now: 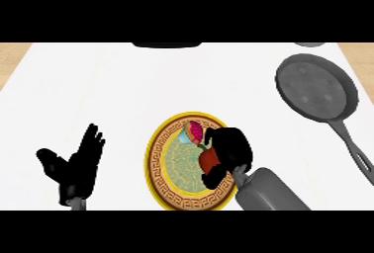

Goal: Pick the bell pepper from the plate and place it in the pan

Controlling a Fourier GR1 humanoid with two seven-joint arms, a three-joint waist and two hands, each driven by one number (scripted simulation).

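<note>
left black hand [76,168] lower left, upright, fingers straight and spread | round gold-rimmed plate [157,163], pale green centre, mid-counter | glossy red bell pepper [207,158] over plate's right half, largely hidden | right black hand [232,148] fingers and thumb curled round pepper | round dark grey frying pan [318,91] upper right, well apart

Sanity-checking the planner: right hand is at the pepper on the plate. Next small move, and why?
Probably lift straight up a little. The right hand looks curled round the bell pepper, low over the plate; the pan lies apart at upper right, so clearing the plate's rim comes first.
</note>
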